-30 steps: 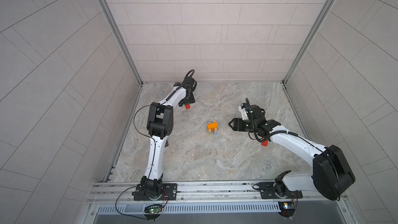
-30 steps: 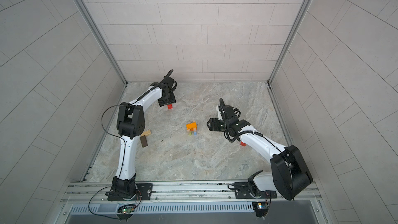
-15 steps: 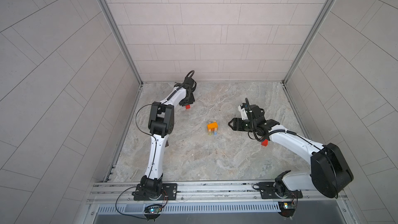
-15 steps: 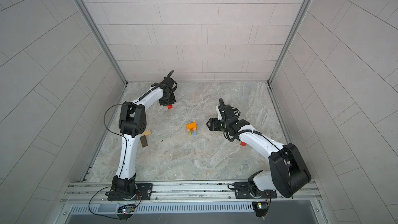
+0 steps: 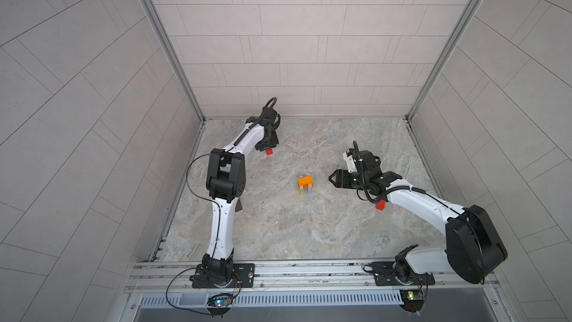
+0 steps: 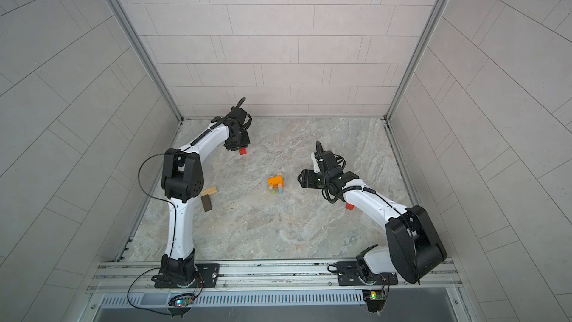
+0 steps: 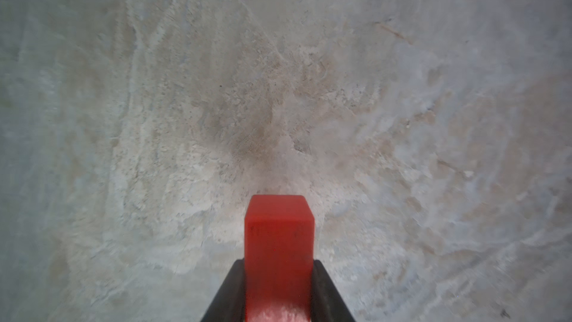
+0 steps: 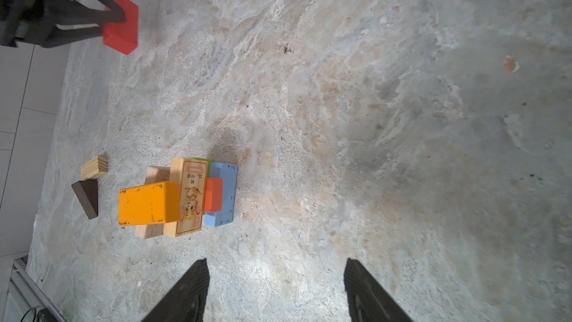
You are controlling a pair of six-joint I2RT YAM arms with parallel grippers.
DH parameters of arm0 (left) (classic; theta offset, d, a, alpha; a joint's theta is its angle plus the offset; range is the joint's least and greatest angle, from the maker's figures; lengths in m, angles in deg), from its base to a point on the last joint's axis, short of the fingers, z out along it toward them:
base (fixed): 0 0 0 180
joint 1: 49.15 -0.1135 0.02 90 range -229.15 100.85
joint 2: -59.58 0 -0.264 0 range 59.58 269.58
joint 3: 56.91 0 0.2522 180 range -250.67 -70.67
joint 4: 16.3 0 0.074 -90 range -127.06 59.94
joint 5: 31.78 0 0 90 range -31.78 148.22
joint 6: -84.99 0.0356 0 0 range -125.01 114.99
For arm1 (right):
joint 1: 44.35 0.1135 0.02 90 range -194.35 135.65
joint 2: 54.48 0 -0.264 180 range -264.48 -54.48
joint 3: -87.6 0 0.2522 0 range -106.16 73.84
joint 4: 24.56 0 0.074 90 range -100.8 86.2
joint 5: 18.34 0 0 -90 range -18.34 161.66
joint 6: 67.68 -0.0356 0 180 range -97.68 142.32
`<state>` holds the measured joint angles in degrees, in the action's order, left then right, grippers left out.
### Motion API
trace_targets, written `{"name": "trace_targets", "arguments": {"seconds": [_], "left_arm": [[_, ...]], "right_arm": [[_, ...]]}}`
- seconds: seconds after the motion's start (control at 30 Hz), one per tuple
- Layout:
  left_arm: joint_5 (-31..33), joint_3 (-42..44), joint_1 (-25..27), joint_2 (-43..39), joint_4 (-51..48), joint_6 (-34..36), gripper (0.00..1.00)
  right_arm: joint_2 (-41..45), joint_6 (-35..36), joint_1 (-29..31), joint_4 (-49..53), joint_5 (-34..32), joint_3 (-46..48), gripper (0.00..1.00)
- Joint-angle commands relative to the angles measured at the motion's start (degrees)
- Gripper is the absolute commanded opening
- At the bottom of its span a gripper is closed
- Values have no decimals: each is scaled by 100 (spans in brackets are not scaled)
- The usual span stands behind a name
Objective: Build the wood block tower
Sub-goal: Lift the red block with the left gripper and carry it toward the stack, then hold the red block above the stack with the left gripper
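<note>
Our left hand (image 7: pixel 278 263) is clamped on a red block (image 7: pixel 279 233), jaws pressed to its two sides, far back on the left of the table (image 5: pixel 309 236). We cannot tell whether the block is clear of the surface. Our right hand (image 8: pixel 275 269) stands open and empty just beside the tower (image 8: pixel 188 196), which sits mid-table, well apart from the red block.

We see three risks. The block juts well past the fingertips (image 7: pixel 235 277), so we judge it could swivel or slip in the grip on the way across. The tower is already lopsided: its orange block (image 8: pixel 148 202) overhangs one side of the tan blocks (image 8: pixel 189 181) beneath, and a hard or off-centre set-down could tip it or push the layers askew. The right hand also waits close to the stack, so a careless approach might knock the two hands together or nudge the tower.

Against the earlier top views, little differs. The left hand has moved a little back and left with the red block, and the left elbow (image 5: pixel 226 178) has shifted slightly, while the tower, the right arm (image 5: pixel 414 199) and the second red block (image 5: pixel 380 205) beside it lie as they did.
</note>
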<state>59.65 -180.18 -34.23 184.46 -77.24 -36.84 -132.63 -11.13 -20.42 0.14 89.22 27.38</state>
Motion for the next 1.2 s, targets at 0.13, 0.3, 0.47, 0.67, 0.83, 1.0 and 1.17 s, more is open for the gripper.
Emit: {"name": "trace_targets", "arguments": {"seconds": [0.13,0.3,0.47,0.67,0.83,1.0,1.17], "left_arm": [[160,869,514,-1519,-339,64,27],[505,1401,1179,-2231,-472,-144,27],[628,1900,1787,-2676,-549,-549,27],[784,2480,2398,-3121,-351,-1104,27],[889,2549,2752,-3131,-300,-1405,27],[938,2545,3002,-3047,-226,-1582,27],[971,2549,3124,-2909,-129,-1683,27]], "right_arm": [[273,-56,-106,57,-33,137,70],[335,-82,-125,62,-47,165,70],[323,-109,-125,41,-42,231,71],[319,-135,-125,40,-37,269,71],[266,-162,-125,5,-18,304,71],[218,-179,-125,1,2,304,70],[244,-179,-125,11,11,308,70]]}}
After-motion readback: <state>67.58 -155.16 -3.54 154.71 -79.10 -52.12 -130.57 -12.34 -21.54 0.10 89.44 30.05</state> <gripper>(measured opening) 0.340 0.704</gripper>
